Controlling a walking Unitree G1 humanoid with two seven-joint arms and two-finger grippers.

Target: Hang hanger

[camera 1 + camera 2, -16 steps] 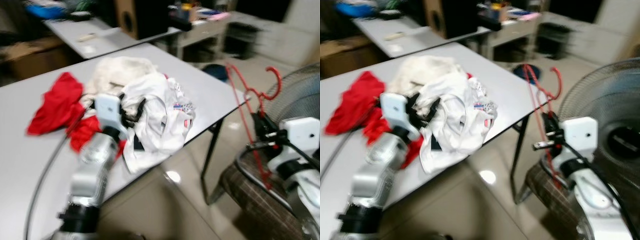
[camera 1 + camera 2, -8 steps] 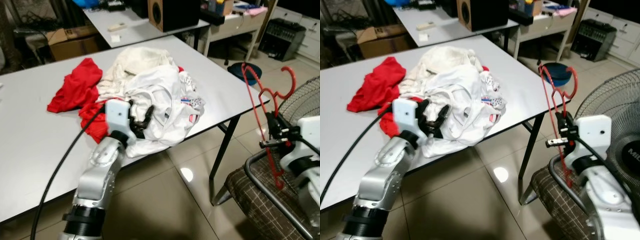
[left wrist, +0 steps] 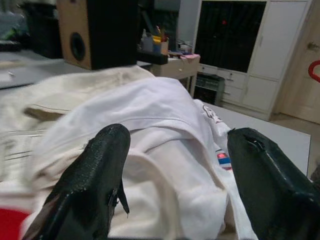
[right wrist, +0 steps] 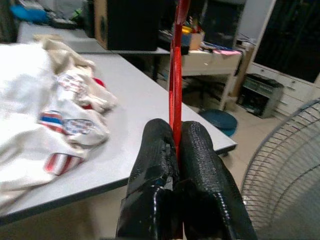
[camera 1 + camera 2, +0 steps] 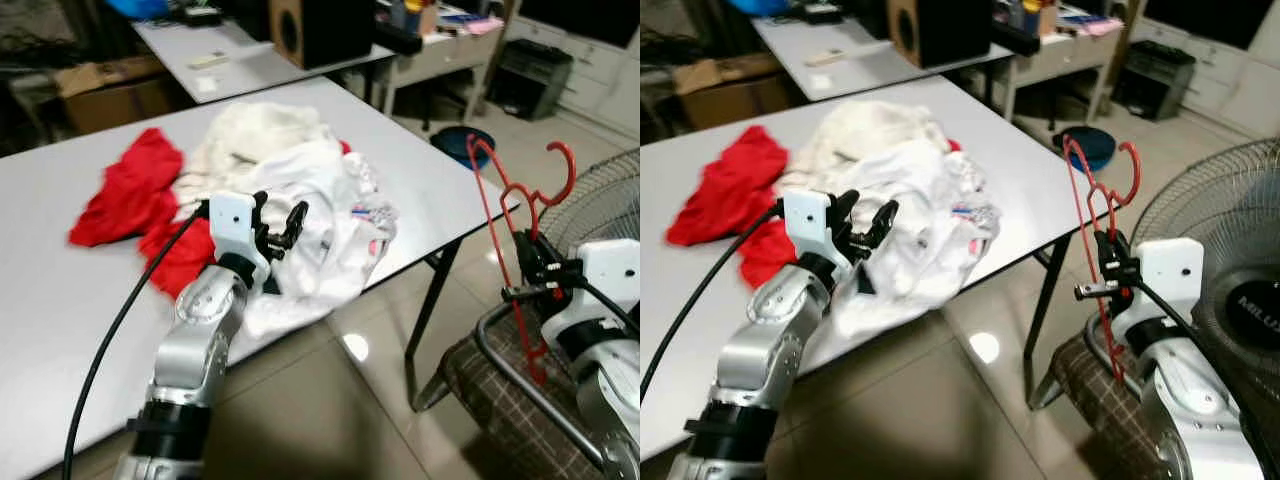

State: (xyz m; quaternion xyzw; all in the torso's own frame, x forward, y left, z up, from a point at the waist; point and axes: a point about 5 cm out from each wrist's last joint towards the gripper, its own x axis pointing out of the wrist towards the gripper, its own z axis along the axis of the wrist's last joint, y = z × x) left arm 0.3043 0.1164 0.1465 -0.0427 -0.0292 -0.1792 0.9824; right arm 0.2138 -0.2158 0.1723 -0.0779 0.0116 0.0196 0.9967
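At the right of the frame, a red hanger [image 5: 517,225] is held upright — clenched between the fingers of the right gripper [image 5: 527,272] above a plaid chair [image 5: 505,400]. The left gripper [image 5: 278,222] is spread wide over white clothes [image 5: 320,215] on the grey table [image 5: 420,175], centre frame — nothing is grasped.

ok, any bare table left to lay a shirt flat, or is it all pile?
Bare table runs between the white clothes and the far right edge. Another strip lies nearer the robot, left of the left gripper and below the red garment. The middle is crowded with heaped clothes. The right gripper holds the red hanger off the table.
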